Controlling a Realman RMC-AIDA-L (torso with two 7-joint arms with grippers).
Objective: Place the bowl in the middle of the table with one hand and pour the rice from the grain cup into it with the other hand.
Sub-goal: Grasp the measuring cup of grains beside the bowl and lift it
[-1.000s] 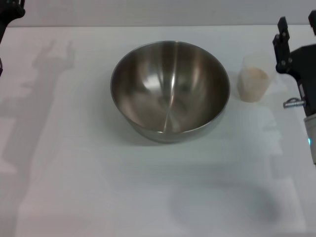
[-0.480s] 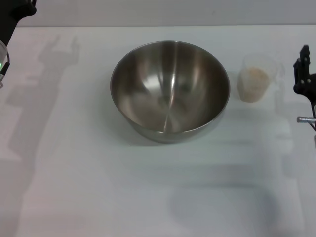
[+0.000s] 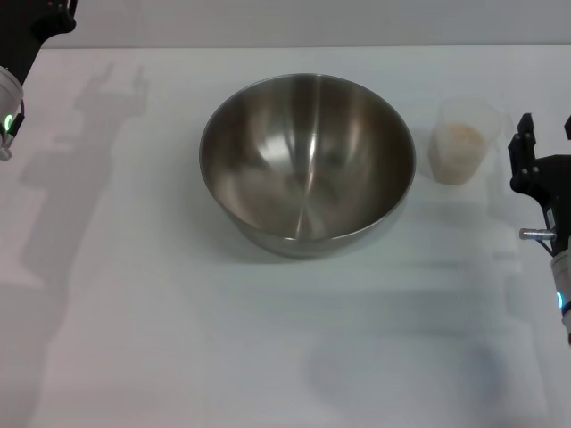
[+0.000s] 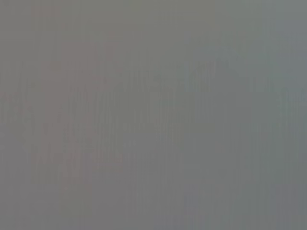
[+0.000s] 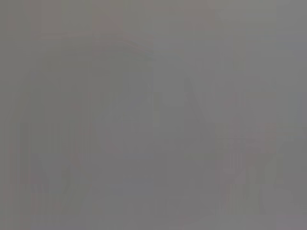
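The steel bowl point(image 3: 308, 165) stands upright and empty in the middle of the white table point(image 3: 178, 339). The clear grain cup point(image 3: 460, 143) stands to its right, about half full of pale rice point(image 3: 459, 135). My right gripper point(image 3: 546, 127) is at the right edge of the head view, just right of the cup and apart from it, open and empty. My left gripper point(image 3: 31, 27) shows only partly in the far left corner, well away from the bowl. Both wrist views are a flat grey and show nothing.
The arms cast shadows on the table to the left of the bowl and on its right side. Nothing else stands on the table.
My right gripper has come down and toward the table's front, ending beside the cup. My left arm has come slightly further into view at the far left corner.
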